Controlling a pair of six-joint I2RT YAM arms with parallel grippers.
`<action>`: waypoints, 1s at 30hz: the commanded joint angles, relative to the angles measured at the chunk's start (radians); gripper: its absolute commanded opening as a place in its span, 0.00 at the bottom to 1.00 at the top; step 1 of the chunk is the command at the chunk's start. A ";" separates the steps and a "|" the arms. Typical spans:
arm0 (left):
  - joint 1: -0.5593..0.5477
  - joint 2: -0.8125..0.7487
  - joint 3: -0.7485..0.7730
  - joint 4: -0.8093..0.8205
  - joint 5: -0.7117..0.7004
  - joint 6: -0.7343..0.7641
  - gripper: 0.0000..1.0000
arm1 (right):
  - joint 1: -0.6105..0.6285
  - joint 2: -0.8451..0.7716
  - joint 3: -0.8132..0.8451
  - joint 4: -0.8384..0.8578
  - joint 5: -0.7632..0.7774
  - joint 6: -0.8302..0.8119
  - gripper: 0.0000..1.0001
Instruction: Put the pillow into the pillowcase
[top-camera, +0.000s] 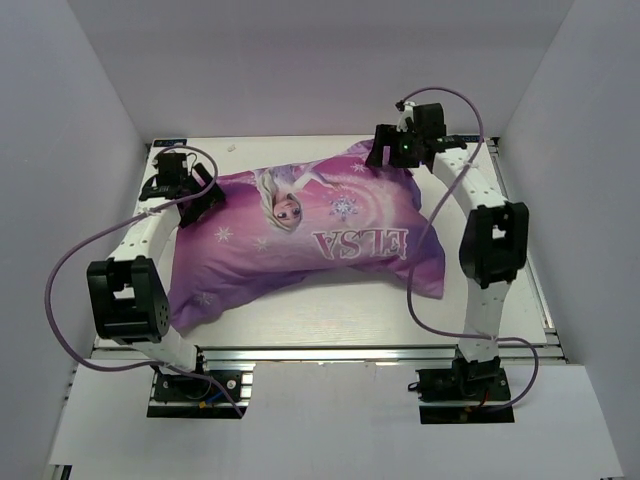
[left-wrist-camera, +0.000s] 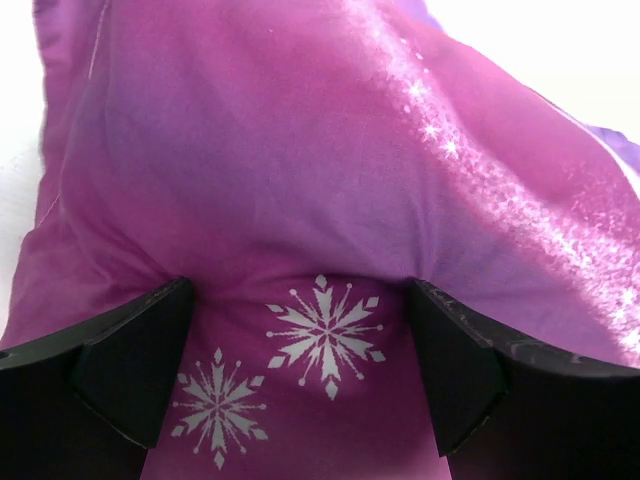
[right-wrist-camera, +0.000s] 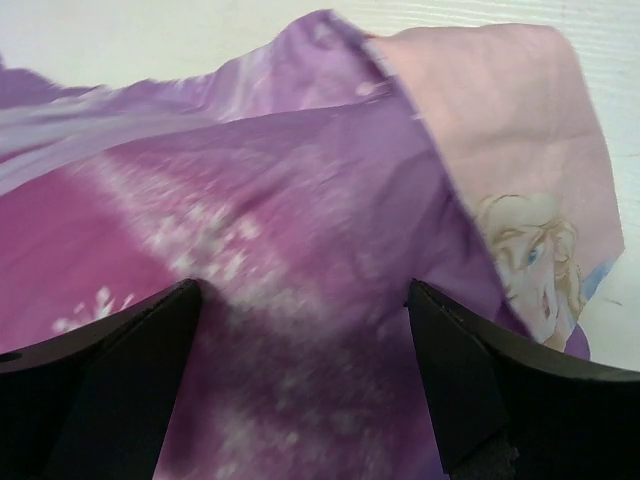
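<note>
Pillowcase (top-camera: 310, 235) of thin purple snowflake-printed fabric lies plump across mid-frame, long axis left to right; the plain white pillow is unseen, probably inside. Left gripper (top-camera: 200, 203) at its upper-left corner and right gripper (top-camera: 393, 152) at its upper-right both stand spread, pinching nothing

Top view looks down; both wrist views close on pillowcase (top-camera: 330, 235)
</note>
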 joint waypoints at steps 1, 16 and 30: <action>0.000 0.030 0.002 -0.035 -0.030 0.023 0.98 | 0.001 0.091 0.085 0.095 0.099 0.139 0.89; -0.001 0.056 0.061 -0.092 -0.123 0.065 0.98 | -0.081 0.359 0.441 0.571 0.541 0.242 0.89; -0.001 -0.271 0.287 -0.244 -0.283 0.027 0.98 | -0.111 -0.599 -0.397 0.161 0.262 0.037 0.89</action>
